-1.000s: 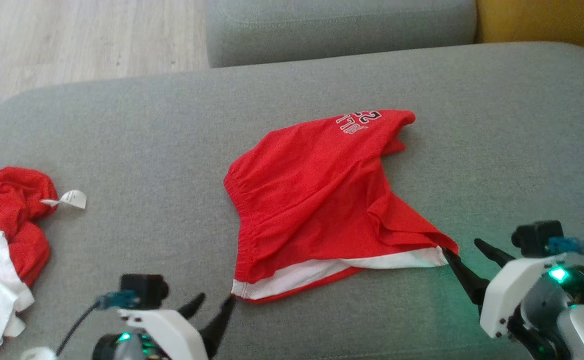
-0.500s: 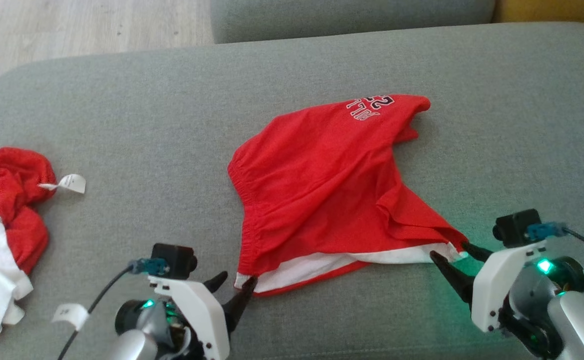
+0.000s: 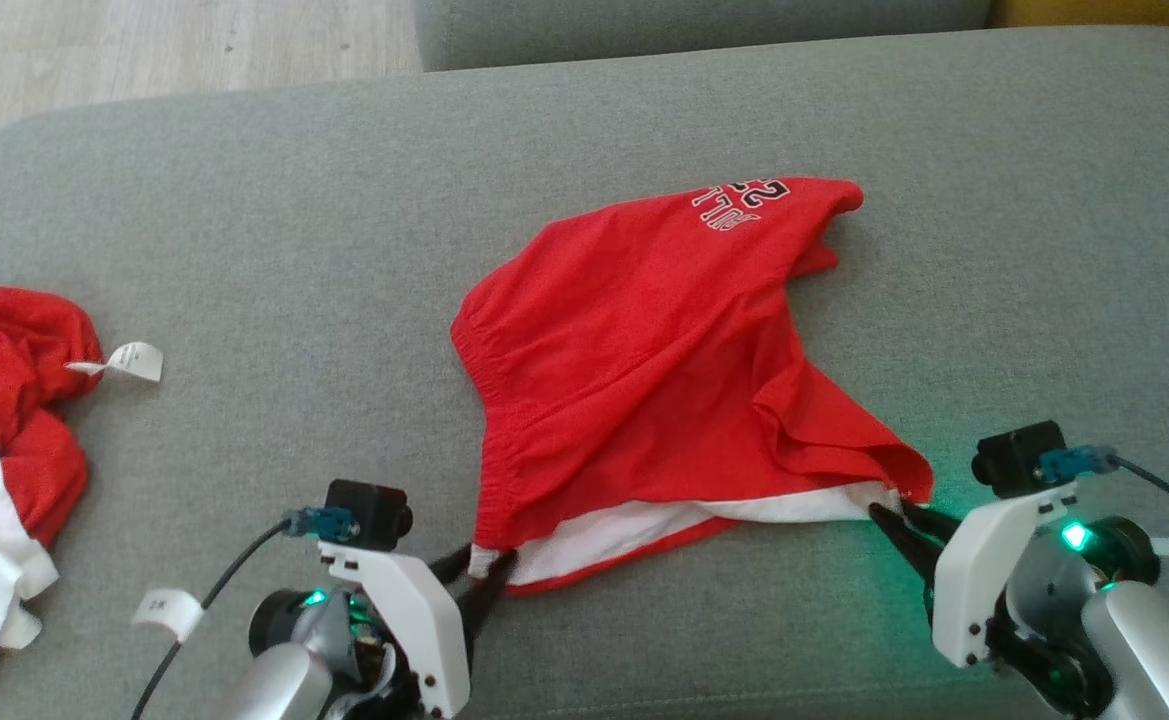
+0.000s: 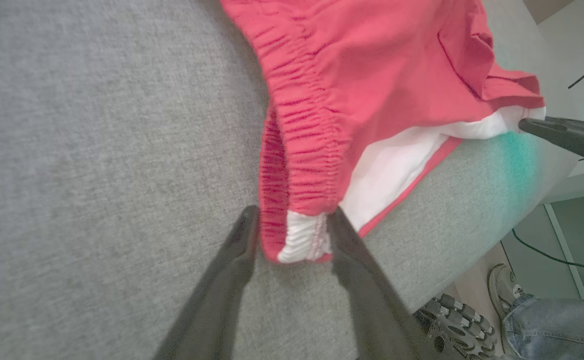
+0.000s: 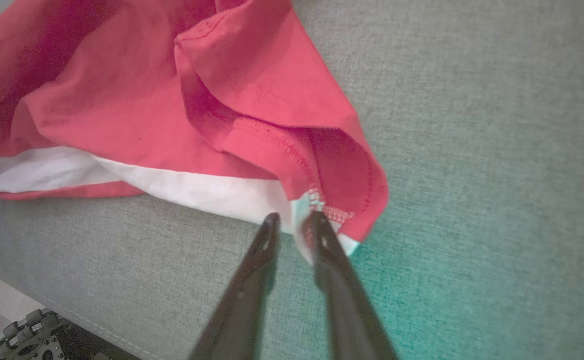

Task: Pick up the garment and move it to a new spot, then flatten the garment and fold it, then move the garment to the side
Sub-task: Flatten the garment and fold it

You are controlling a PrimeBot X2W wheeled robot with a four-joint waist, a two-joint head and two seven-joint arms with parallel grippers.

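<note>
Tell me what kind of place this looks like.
Most likely a living room, or a space set up like one: a wide grey upholstered sofa seat with another grey cushion behind it, pale wood-plank flooring, and red shorts laid out on the seat.

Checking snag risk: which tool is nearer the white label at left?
Left. The left tool is at the shorts' waistband corner, right of the label; the right tool is farther right, at their hem corner.

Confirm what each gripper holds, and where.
Cannot tell if clamped: left gripper straddles a waistband corner of the red shorts, right gripper a white hem corner.
</note>
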